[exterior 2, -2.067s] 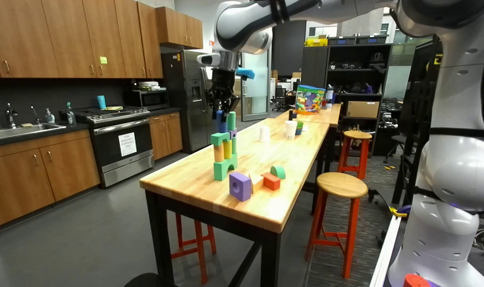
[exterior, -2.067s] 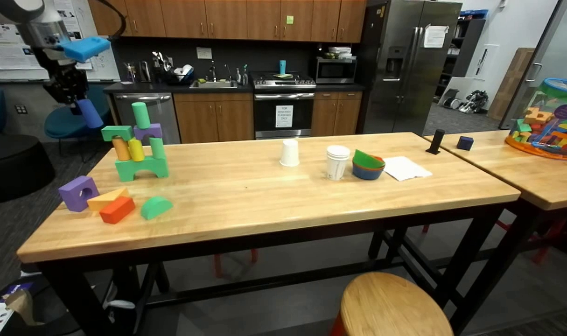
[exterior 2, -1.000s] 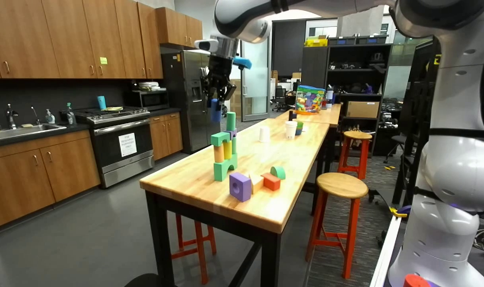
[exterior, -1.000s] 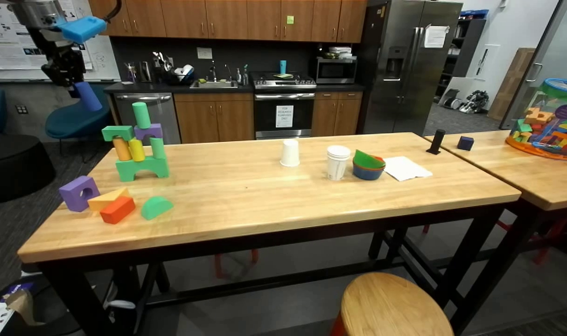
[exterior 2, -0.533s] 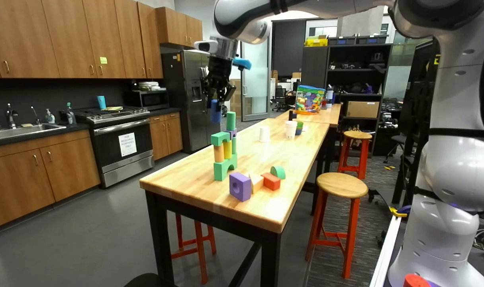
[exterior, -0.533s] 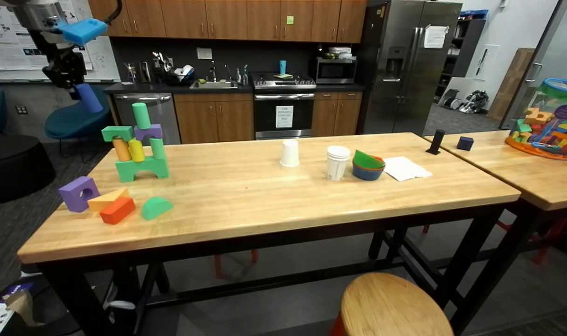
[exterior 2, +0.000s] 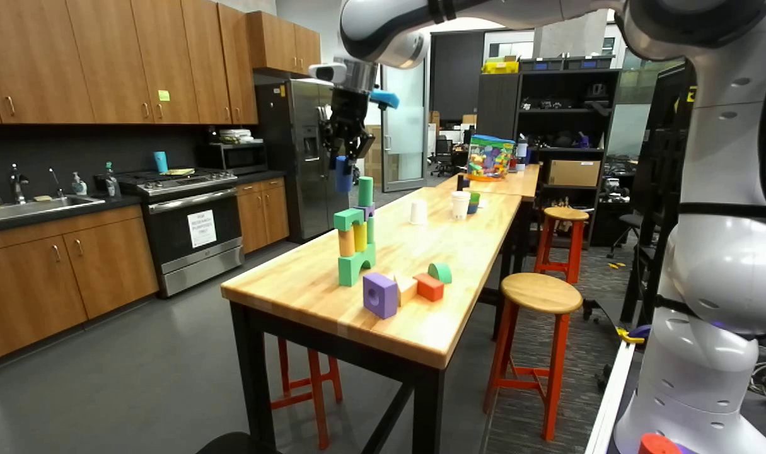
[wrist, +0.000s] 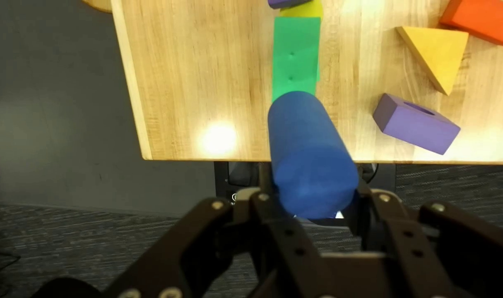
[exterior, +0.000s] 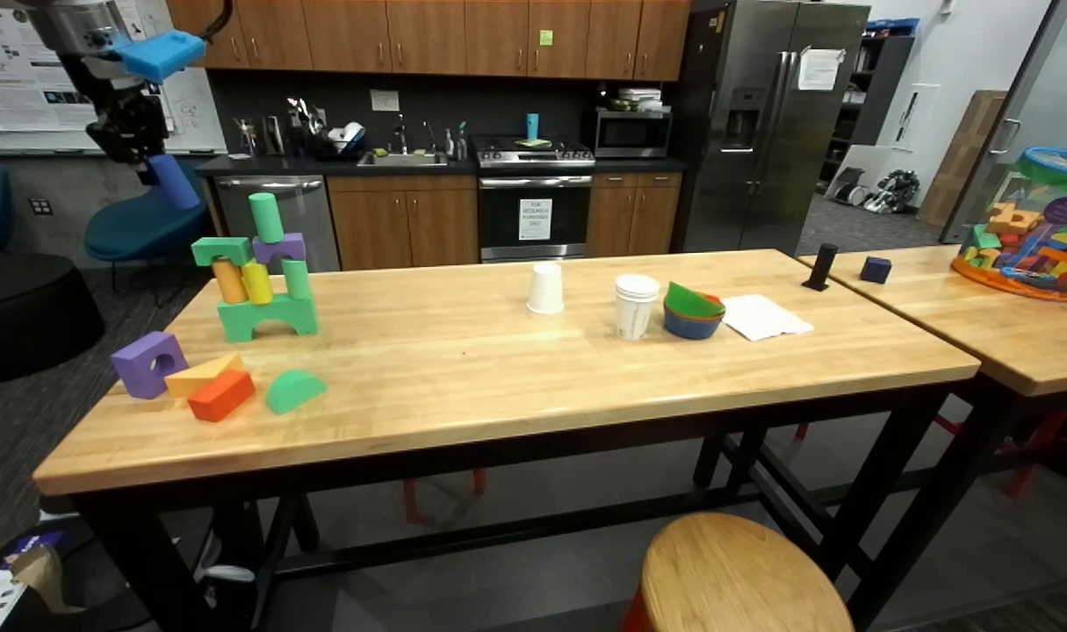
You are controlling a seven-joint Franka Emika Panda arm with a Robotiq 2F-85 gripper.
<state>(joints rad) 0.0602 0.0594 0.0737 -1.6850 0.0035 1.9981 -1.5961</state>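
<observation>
My gripper (wrist: 313, 182) is shut on a blue cylinder (wrist: 305, 140), gripping it near one end; its free end points down at a tilt. In both exterior views the cylinder (exterior 2: 343, 174) hangs in the air above a block tower, apart from it. The tower has a green arch base (exterior: 270, 316), with orange (exterior: 228, 281), yellow (exterior: 256, 283) and green cylinders on it. A green bridge block (exterior: 219, 249) and a purple arch (exterior: 278, 247) lie across these. Another green cylinder (exterior 2: 365, 191) stands upright on the purple arch. In the wrist view the blue cylinder partly covers the green bridge block.
Beside the tower lie a purple block with a hole (wrist: 421, 124), a yellow-orange wedge (wrist: 437, 54), a red block (exterior: 221, 395) and a green half-round (exterior: 294, 391). Farther along are white cups (exterior: 635, 305), bowls (exterior: 693, 314) and paper (exterior: 764, 317). The table edge (wrist: 185, 159) runs close by.
Over two seconds my gripper has lifted, raising the blue cylinder from close by the tower top to higher above it. In the last half second it shifts very slightly. The tower stands unchanged.
</observation>
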